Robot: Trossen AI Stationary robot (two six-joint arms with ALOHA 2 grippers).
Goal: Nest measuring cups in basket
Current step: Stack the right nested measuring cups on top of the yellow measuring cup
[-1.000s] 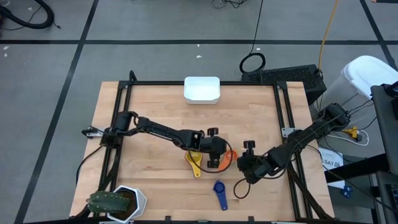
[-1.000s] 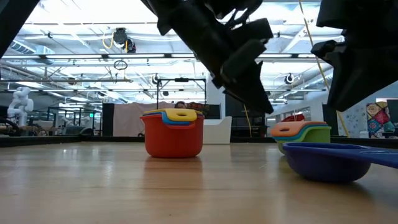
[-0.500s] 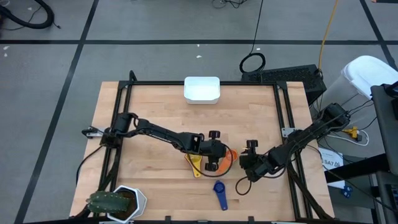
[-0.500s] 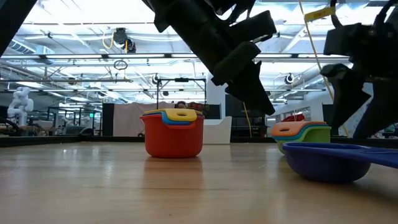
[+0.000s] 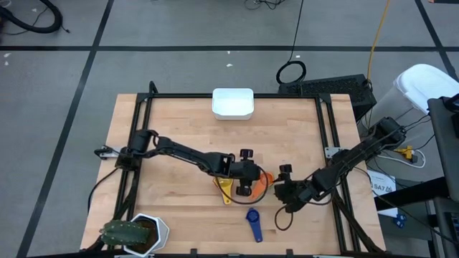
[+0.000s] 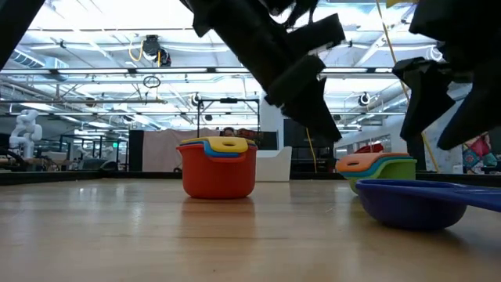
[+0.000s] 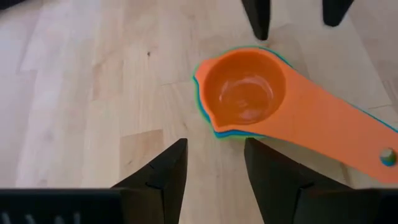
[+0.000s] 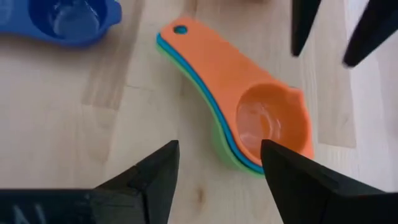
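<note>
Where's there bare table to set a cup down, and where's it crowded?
Bare wood runs between the basket and the arms, and along the table's left side above the plant pot. It is crowded mid-table, where both grippers, left and right, flank the orange stack, with the blue cup close by.

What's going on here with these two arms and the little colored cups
Both robot arms hang over a nested stack of measuring cups, orange on top, lying on the wooden table. The left hand and the right hand are both open above it, neither gripping anything. A second stack sits in a red cup, and a dark blue cup lies alone nearby. The white basket at the far edge holds nothing yet.
</note>
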